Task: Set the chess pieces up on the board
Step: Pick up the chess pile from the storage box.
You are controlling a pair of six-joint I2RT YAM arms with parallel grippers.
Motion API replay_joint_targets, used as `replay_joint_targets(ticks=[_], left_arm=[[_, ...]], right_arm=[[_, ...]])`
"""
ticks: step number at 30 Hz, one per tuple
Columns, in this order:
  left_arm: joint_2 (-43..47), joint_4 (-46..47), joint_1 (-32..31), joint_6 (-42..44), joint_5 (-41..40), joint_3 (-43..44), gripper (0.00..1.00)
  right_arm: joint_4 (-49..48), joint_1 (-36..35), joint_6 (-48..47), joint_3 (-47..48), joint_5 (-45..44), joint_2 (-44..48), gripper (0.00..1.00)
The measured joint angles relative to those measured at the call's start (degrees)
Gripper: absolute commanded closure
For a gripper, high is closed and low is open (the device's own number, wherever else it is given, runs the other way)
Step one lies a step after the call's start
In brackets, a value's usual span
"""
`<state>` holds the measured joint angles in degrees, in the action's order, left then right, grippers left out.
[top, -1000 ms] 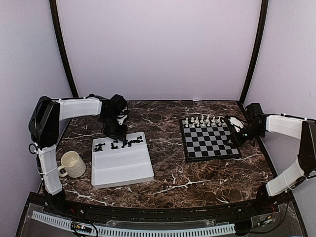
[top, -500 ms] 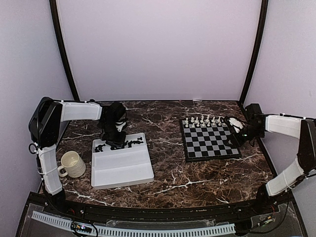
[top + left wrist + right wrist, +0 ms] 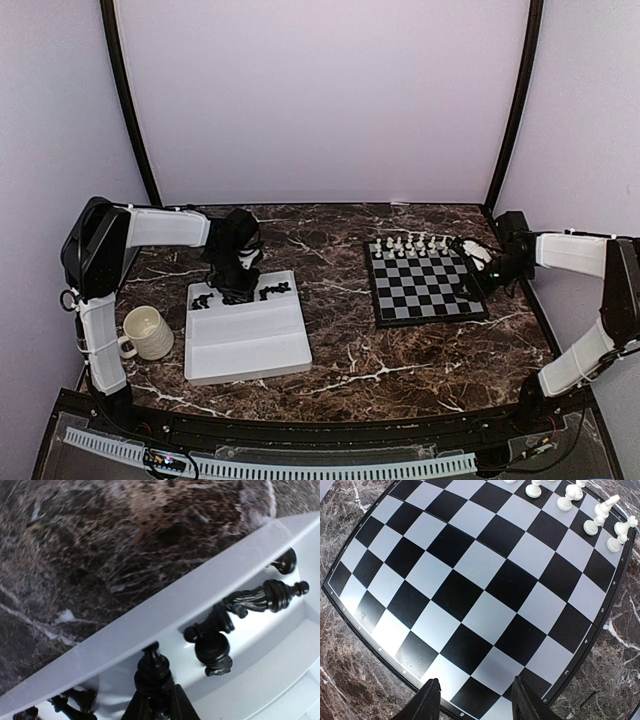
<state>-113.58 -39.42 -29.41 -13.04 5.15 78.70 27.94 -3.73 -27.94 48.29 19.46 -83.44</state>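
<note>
Dark brown marbled table (image 3: pixel 350 345), pale lilac walls behind. The chessboard (image 3: pixel 425 285) lies flat on the right half of the table. Most of its squares are bare. White chess pieces (image 3: pixel 410 244) stand upright in two rows along the board's far edge; the exact count is too small to tell. No black pieces are on the board.

The black chess pieces (image 3: pixel 272 290) are all in the white tray (image 3: pixel 245 345) on the left half of the table, bunched in the narrow strip at its far end. In the left wrist view a tall twisted piece (image 3: pixel 265 595) lies on its side in that strip. A pawn-like piece (image 3: pixel 212 650) is tipped over just beside it, and a round-headed one (image 3: pixel 286 561) sits against the tray's far wall. A cream ribbed mug (image 3: pixel 147 333) stands near the tray's left side, not touching it.

The left claw (image 3: pixel 238 284) is down in the tray's far strip. Its fingertips (image 3: pixel 136 711) are drawn close on either side of one black piece (image 3: pixel 152 667) lying on its side, at its base. It is dark on dark, so I cannot tell whether they actually pinch it.

The right claw (image 3: pixel 476 702) is at the board's right side, above the rim. Its fingers are spread apart with nothing between them, clear of the white rows.
</note>
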Motion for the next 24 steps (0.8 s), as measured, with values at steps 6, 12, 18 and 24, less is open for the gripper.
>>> replay_joint_targets(ticks=[6, 12, 18, 24], left_arm=[[0.04, 0.00, -0.13, 1.25, -0.20, 0.07, 0.99], [3.32, -0.04, -0.28, 4.00, -0.66, -1.95, 1.00], [12.72, 2.38, -0.42, 7.28, 0.15, -4.76, 1.00], [19.26, 10.40, -1.16, 10.36, 6.49, -11.26, 1.00]], right_arm=[[-0.04, -0.28, 0.00, 0.00, 0.02, -0.02, 0.50], [0.79, -0.74, -0.02, 0.52, -0.02, -0.02, 0.51], [5.44, -5.73, -0.72, 7.76, 0.11, -0.28, 0.52], [8.31, -14.49, 1.79, 21.62, 3.85, -4.66, 0.52]])
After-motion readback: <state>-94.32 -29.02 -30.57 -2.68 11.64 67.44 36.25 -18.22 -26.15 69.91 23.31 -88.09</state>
